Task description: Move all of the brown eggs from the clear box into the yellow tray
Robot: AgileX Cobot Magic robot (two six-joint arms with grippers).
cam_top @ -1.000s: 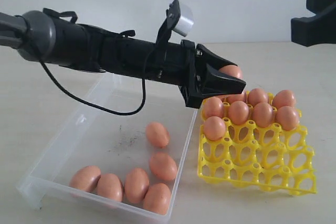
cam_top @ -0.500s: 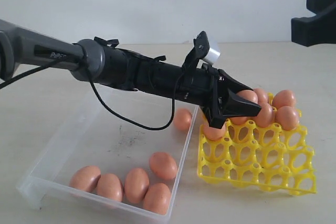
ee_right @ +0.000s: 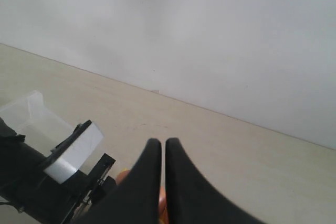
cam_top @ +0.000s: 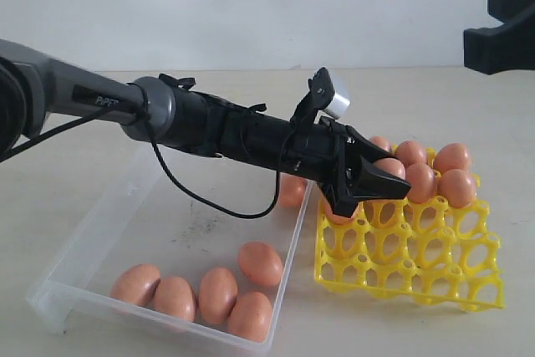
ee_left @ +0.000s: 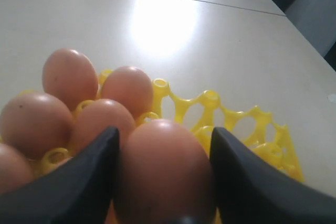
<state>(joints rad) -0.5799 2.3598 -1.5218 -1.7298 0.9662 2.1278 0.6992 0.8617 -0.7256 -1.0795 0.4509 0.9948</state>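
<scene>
Presently we note left gripper [ee_left: 165, 132] clasping a brown egg [ee_left: 163, 177] over the yellow tray [ee_left: 210, 100], right gripper [ee_right: 164, 143] pressed together, empty.

Left tool [cam_top: 391, 175]: fingers [ee_left: 79, 182] cover only the sides of the gripped egg [ee_left: 165, 171]; its lower end cut off by the wrist picture's edge. Yellow tray [cam_top: 393, 288] cups behind the tool hidden. Second egg [cam_top: 292, 192] in the clear box [cam_top: 167, 215], under the arm [cam_top: 234, 135], half covered. Beneath the tips of the right tool [ee_right: 163, 145]: orange sliver [ee_right: 123, 176], unreadable.
</scene>
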